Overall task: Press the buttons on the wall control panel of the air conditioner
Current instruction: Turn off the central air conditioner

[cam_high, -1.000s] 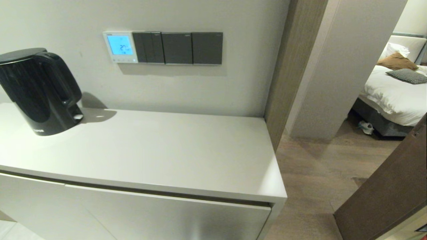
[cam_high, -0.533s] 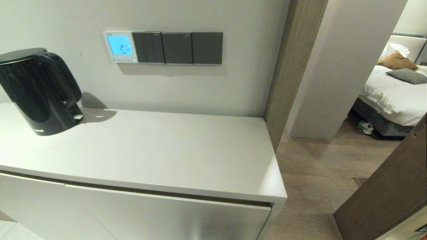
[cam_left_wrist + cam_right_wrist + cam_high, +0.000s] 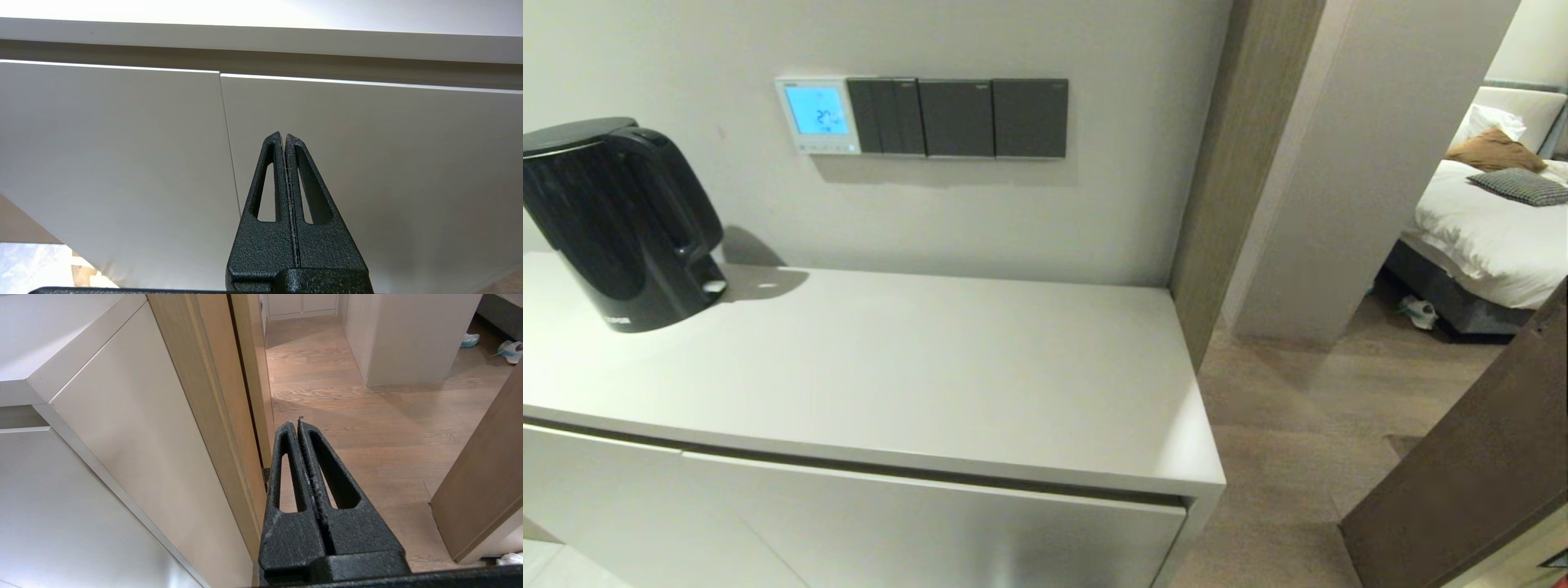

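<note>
1. The control panel was mounted on the wall above the bench, screen lit, its buttons untouched.
2. Both tools, left tool and right tool, were held clenched and empty, low before the bench front, well apart from the panel.
3. The reach was judged not yet begun; one tool needed raising to the buttons.

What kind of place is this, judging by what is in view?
Most likely a hotel room or a small apartment: a black kettle stands on a cabinet, the air conditioner's wall control panel is lit, and a bed shows beyond the doorway.
</note>
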### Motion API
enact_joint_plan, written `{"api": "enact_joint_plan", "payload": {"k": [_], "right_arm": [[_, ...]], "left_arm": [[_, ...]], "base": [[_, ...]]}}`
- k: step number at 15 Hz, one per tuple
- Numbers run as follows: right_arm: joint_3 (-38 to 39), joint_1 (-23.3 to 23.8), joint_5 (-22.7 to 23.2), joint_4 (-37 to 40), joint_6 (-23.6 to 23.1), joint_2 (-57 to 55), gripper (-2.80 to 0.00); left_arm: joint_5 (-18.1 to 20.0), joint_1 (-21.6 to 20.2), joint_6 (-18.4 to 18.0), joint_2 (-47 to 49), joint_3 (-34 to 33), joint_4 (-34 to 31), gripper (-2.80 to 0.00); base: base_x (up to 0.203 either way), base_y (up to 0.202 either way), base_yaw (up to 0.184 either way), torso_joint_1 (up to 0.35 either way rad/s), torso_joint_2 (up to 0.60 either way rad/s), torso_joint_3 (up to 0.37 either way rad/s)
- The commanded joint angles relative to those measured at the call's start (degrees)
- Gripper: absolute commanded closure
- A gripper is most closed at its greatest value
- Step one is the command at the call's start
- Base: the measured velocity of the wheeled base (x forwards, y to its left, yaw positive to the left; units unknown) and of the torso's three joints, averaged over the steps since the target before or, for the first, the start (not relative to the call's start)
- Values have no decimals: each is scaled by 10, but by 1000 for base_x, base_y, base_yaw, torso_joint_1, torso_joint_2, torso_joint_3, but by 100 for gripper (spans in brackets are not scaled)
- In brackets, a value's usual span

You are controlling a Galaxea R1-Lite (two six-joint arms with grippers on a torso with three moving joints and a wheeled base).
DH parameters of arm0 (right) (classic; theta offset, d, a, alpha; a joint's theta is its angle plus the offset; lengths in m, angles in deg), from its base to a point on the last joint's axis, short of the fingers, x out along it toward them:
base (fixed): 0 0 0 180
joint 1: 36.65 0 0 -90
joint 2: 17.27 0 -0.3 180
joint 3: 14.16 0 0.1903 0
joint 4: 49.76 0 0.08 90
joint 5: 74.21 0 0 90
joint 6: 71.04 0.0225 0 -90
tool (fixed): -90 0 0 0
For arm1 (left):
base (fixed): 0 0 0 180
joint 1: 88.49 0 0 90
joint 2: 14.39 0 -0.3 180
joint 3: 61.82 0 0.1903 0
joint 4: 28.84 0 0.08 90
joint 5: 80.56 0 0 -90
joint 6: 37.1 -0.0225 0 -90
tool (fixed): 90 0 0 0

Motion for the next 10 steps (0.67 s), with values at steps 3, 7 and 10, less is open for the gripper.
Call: {"api": "enact_joint_plan", "payload": {"k": [3,7,10], "right_arm": [[1,0,0,0,0,-1,0],[1,0,1,0,0,-1,0],[1,0,0,0,0,-1,0]], "left_arm": [[0,0,4,1,0,1,0],[-1,1,4,1,0,1,0],[0,1,4,1,0,1,0]], "base": [[0,0,0,0,0,0],[0,0,0,0,0,0],[0,0,0,0,0,0]]}}
